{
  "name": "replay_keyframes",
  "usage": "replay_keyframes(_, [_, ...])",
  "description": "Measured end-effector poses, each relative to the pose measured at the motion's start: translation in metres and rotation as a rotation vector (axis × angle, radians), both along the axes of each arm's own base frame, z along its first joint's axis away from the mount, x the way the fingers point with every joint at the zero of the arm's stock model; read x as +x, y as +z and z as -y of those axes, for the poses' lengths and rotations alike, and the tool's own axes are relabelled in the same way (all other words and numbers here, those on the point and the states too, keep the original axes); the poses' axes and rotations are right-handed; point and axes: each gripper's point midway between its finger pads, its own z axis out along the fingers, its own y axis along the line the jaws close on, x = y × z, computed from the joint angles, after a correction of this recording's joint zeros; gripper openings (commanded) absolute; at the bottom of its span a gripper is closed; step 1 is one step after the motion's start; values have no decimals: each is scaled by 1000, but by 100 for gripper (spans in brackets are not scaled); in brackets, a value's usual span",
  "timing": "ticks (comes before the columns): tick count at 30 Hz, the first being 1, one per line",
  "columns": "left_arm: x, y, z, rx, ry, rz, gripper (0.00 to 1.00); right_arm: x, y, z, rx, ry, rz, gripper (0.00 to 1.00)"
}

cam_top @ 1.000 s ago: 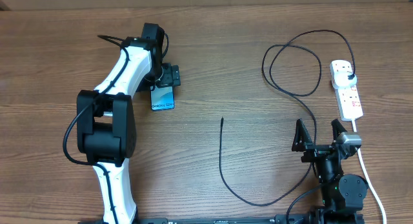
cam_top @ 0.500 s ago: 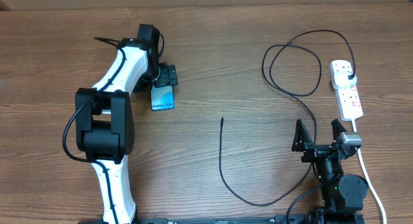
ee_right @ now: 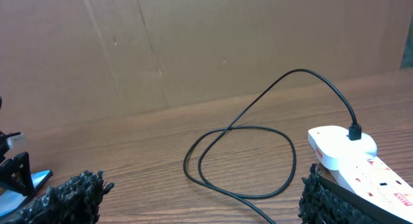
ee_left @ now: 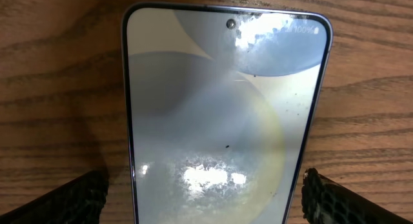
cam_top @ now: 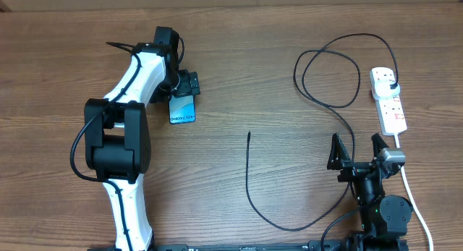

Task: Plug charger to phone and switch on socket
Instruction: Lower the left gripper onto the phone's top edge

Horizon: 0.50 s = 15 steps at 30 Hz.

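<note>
The phone (cam_top: 182, 109) lies flat on the table at the left, its light blue screen up. My left gripper (cam_top: 186, 87) hovers over its far end, open. In the left wrist view the phone (ee_left: 219, 114) fills the middle of the frame. My left gripper (ee_left: 210, 201) has one finger on each side of it, with a gap at both edges. The charger (cam_top: 248, 171) is a thin black cable whose free tip lies mid-table. It loops back to a black plug in the socket (cam_top: 391, 106). My right gripper (cam_top: 357, 151) stands open near the front edge, with the charger (ee_right: 300, 71) and the socket (ee_right: 345, 161) ahead of it.
The socket's white cord (cam_top: 414, 197) runs toward the front right past my right arm. A brown cardboard wall (ee_right: 193, 43) stands behind the table. The charger's double loop (cam_top: 329, 70) lies between mid-table and the socket.
My left arm has shifted slightly to the left over the phone. The phone, the charger and my right arm have not moved.
</note>
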Motion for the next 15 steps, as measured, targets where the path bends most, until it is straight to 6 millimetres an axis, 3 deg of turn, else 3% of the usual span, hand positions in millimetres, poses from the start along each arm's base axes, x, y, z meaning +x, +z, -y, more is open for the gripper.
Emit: replay_keyframes(15, [3, 1, 10, -2, -22, 20, 100, 0, 0, 0, 0, 0, 0, 100])
